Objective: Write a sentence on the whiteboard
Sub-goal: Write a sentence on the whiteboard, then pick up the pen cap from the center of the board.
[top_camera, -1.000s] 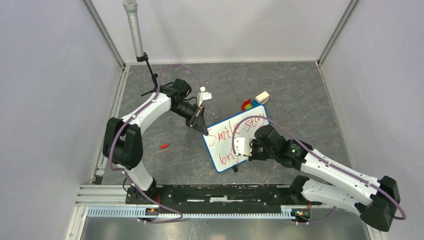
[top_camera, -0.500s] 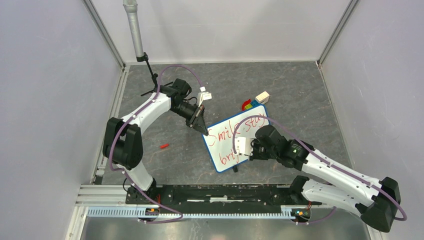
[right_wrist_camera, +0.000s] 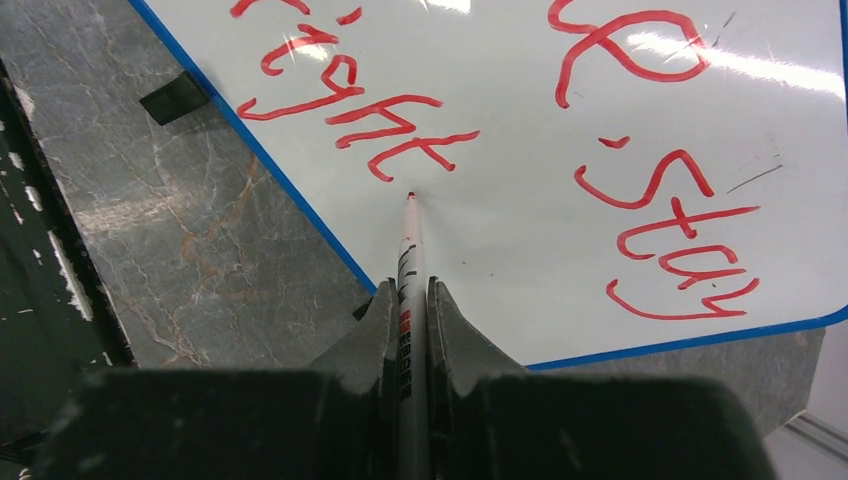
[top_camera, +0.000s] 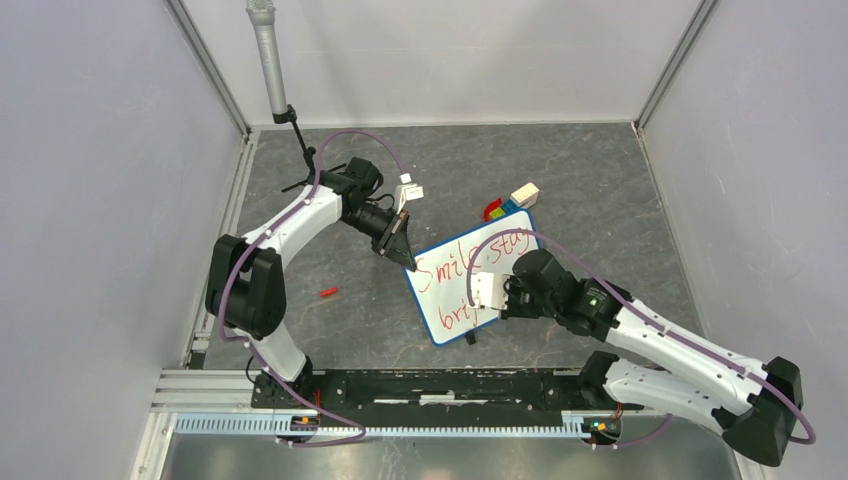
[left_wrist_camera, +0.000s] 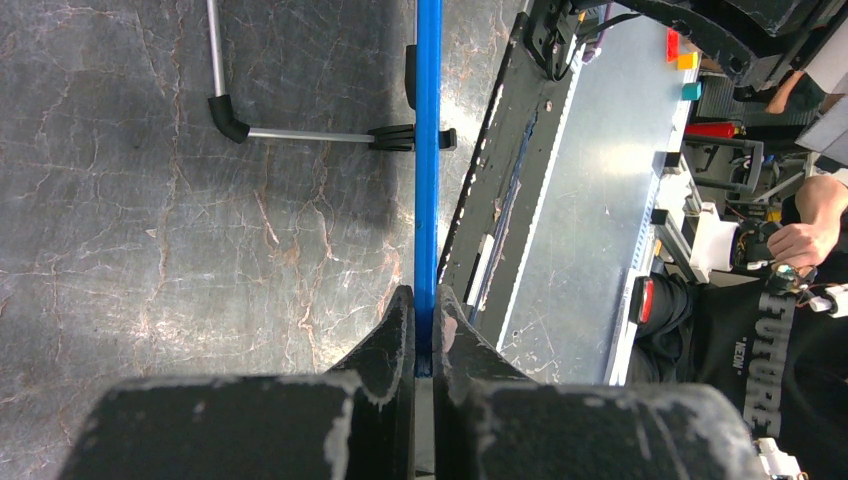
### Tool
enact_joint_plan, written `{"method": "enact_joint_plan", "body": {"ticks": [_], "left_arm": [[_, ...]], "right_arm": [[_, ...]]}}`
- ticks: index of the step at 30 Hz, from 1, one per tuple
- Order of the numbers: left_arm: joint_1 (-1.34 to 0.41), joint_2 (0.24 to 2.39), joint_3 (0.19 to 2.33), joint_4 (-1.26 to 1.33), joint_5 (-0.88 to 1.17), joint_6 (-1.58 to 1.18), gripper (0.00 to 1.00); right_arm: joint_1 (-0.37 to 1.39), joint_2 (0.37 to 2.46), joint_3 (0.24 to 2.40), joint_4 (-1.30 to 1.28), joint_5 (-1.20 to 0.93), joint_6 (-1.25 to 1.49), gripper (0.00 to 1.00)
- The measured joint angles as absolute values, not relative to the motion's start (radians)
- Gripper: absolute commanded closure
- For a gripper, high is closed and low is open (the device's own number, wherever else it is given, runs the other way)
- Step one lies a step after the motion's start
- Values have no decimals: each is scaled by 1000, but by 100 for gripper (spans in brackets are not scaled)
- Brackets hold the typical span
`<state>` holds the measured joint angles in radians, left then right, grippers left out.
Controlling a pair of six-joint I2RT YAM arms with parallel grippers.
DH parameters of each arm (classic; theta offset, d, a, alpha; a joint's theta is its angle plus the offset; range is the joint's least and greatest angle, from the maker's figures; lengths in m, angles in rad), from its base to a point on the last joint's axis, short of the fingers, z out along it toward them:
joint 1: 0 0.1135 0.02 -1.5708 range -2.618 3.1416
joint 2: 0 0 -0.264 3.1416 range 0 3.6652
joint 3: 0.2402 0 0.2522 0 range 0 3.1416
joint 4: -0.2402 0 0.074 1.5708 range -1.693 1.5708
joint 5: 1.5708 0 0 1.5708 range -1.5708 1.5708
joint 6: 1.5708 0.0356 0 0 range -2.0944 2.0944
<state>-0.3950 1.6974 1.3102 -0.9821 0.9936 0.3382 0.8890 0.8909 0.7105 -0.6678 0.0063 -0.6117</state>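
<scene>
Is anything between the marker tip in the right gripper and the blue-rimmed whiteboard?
Nothing visible does. The thin red-tipped marker, shut in the right gripper, points at bare surface of the blue-rimmed white whiteboard, just beyond the red handwritten sentence.

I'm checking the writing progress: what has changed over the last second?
The right gripper, fingers shut on the marker, crept slightly rightward in the top view, tip near the sentence at "bright". The left gripper stayed clamped on the whiteboard by its blue rim; the board did not shift.
</scene>
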Motion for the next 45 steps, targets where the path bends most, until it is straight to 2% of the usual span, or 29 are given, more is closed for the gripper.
{"method": "enact_joint_plan", "body": {"ticks": [12, 16, 18, 23, 29, 30, 32, 37, 45], "left_arm": [[-395, 1697, 1310, -982, 994, 338, 98], [-395, 1697, 1310, -982, 993, 338, 93], [-395, 1697, 1310, -982, 993, 338, 86], [-395, 1697, 1311, -979, 984, 338, 59], [-395, 1697, 1331, -978, 968, 337, 39], [-394, 1697, 1340, -978, 966, 336, 31], [-386, 1694, 1363, -977, 962, 334, 27], [-257, 1594, 1388, -961, 957, 325, 24], [143, 1386, 1329, -1048, 850, 522, 34]], "right_arm": [[889, 918, 701, -659, 42, -622, 100], [889, 917, 701, -661, 35, -627, 100], [889, 915, 701, -665, 26, -630, 100], [889, 899, 727, -680, -12, -634, 100], [888, 863, 799, -671, -69, -629, 100], [888, 860, 806, -665, -75, -625, 100], [888, 857, 820, -647, -87, -611, 100], [881, 862, 832, -614, -109, -577, 100], [842, 897, 859, -567, -171, -522, 100]]}}
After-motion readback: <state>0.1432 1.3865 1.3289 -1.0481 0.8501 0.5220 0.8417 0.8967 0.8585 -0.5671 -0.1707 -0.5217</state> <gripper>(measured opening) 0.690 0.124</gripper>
